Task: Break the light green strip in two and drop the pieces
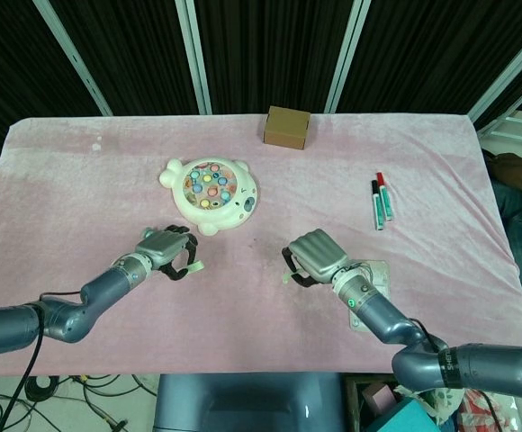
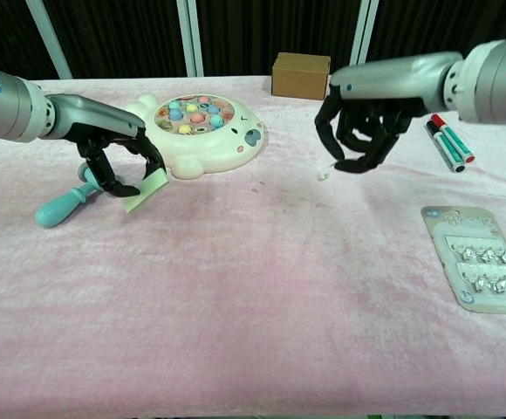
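Two pieces now, one in each hand: the strip looks already broken. Left hand (image 2: 118, 161), at about 8 o'clock on the tabletop (image 2: 253, 288), curls its fingers round the larger light green piece (image 2: 145, 189), which hangs just above the cloth beside the teal hammer (image 2: 78, 198) and in front of the toy (image 2: 202, 131). Right hand (image 2: 362, 131), out at about 4 o'clock in the head view, pinches a much smaller bit (image 2: 324, 174) at its fingertips, low over the cloth. What's left, I'd judge, is simply letting go. Each piece seems thin, light and soft enough to bend, so it should fall flat on the soft pink cover without bouncing far. Spread the fingers fully, though: a scrap that light could cling between the pads.
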